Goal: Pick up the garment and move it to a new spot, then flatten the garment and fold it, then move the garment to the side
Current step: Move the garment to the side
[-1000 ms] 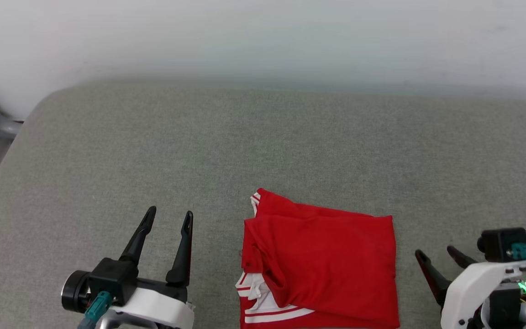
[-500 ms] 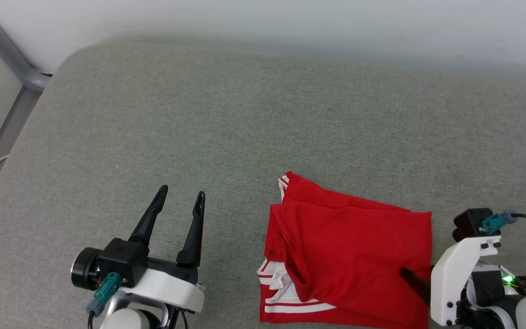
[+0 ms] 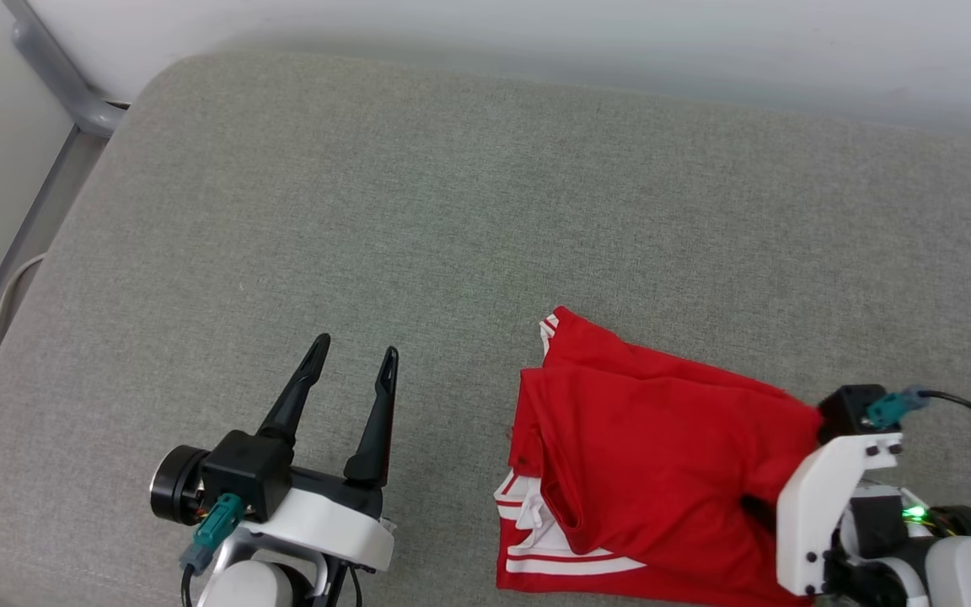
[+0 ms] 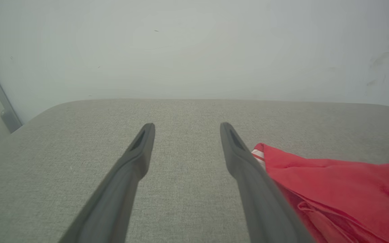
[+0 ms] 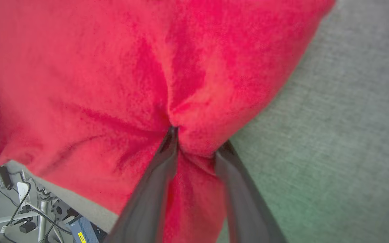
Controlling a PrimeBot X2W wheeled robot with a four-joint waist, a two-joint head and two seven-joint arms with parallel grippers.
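Grey cushion [image 3: 452, 211] spans most of the head view, with a pale wall [image 3: 536, 34] behind it at 12 o'clock. A grey rail [image 3: 64, 84] runs down past the cushion's 10 o'clock corner.

Garment [image 3: 646, 455] lies on the cushion at 5 o'clock in the head view, near the front edge. It is folded to a rough rectangle, red side up and rumpled. White striped trim shows at its 7 o'clock corner and a bit more at its 11 o'clock corner. No print is visible.

Left pincer [image 3: 353, 347] is at 7 o'clock in the head view, over bare cushion, with its fingers pointing to 12-1 o'clock. It is spread wide and holds nothing. It sits just beside the garment's 9 o'clock edge, apart from it. In the left wrist view, the left pincer [image 4: 186, 126] has red cloth at 4 o'clock.

Right pincer [image 5: 198, 138] is at the garment's 3-4 o'clock edge. It is about half closed, with a bunched fold of red cloth nipped between the fingers [image 5: 167, 152]. Creases fan out from the tips. In the head view the white wrist mount [image 3: 823, 497] covers most of it.

Cables and gear on the floor [image 5: 22, 202] show at 7 o'clock in the right wrist view.
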